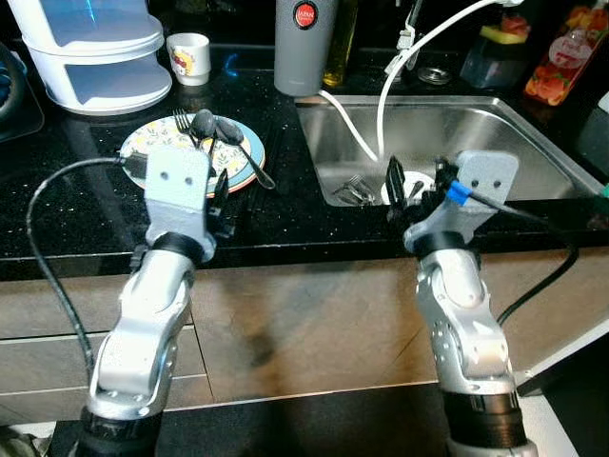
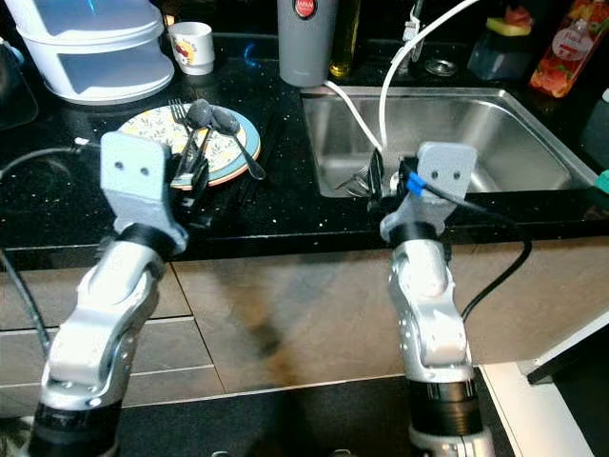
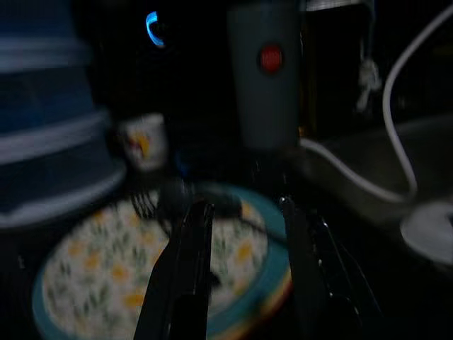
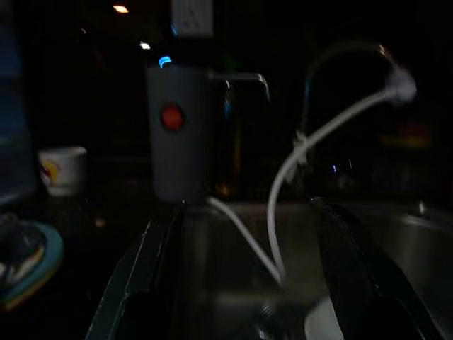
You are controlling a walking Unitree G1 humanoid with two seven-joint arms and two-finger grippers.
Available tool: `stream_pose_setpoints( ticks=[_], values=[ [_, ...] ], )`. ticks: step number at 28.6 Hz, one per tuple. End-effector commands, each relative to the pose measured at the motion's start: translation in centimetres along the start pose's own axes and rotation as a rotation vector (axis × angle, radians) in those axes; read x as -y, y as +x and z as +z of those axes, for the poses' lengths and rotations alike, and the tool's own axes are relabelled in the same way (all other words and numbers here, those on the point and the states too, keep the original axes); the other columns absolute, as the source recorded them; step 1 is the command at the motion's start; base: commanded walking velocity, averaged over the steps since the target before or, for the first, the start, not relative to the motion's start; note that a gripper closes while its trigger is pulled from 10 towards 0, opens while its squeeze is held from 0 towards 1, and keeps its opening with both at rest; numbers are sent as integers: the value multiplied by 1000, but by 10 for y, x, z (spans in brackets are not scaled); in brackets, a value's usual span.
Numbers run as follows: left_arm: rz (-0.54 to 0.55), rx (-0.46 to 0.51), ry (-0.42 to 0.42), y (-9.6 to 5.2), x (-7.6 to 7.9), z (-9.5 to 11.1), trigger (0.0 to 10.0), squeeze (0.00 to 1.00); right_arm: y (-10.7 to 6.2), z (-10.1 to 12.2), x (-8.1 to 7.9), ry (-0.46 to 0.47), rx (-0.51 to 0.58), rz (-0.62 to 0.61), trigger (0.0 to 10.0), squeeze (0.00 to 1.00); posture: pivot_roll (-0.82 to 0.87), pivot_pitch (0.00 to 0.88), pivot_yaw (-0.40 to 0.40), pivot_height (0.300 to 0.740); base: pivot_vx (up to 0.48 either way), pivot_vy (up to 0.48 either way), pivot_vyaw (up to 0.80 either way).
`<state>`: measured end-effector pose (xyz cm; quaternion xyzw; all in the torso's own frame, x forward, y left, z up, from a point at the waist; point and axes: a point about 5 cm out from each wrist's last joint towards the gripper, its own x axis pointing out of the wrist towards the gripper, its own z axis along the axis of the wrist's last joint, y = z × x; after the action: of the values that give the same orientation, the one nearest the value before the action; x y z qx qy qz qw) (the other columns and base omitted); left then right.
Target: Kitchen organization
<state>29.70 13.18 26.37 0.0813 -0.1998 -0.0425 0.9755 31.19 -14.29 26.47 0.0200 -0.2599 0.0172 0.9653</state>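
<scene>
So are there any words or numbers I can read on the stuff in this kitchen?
Red round badge on the grey canister: has white lettering, too small to read.
Label on the red bottle: blurred, unreadable.
Small white cup: a coloured picture, no readable words.
Nothing else carries readable text.
</scene>
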Motion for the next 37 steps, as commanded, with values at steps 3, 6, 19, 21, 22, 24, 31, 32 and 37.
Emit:
stream_pose_setpoints(
  ticks=[3, 6, 19, 21, 22, 24, 31, 32, 37],
  values=[
    [18, -43, 18, -7, -7, -9, 10000, 0, -8, -4, 5, -16, -14, -3, 10000, 0, 145, 50, -61, 740, 0, 0, 0],
    [13, -41, 15, -7, -3, -9, 10000, 0, -8, -4, 5, -20, -18, -14, 10000, 0, 143, 62, -64, 740, 0, 0, 0],
    [68, 36, 104, 21, -41, 2, 10000, 0, 10, 14, 53, -131, 63, -156, 10000, 0, 135, 25, -56, 740, 0, 0, 0],
    [81, 28, 102, 22, -42, 1, 10000, 0, 8, 11, 48, -127, 52, -152, 10000, 0, 129, 37, -53, 740, 0, 0, 0],
    [86, 26, 101, 23, -42, 0, 10000, 0, 7, 10, 46, -125, 48, -150, 10000, 0, 129, 37, -53, 740, 0, 0, 0],
    [54, -8, 47, 24, -30, -4, 10000, 0, 5, 9, 34, -108, 47, -120, 10000, 0, 126, 35, -54, 740, 0, 0, 0],
    [11, -81, 26, 28, -18, -15, 10000, 0, 9, 9, 28, -90, 61, -98, 10000, 0, 118, 19, -53, 740, 0, 0, 0],
    [22, -92, 25, 28, -19, -17, 10000, 0, 10, 9, 29, -89, 60, -99, 10000, 0, 118, 19, -53, 740, 0, 0, 0],
    [38, -105, 5, 22, -13, -23, 10000, 0, 8, 4, 21, -51, 41, -92, 10000, 0, 123, 0, -58, 740, 0, 0, 0]
  ],
)
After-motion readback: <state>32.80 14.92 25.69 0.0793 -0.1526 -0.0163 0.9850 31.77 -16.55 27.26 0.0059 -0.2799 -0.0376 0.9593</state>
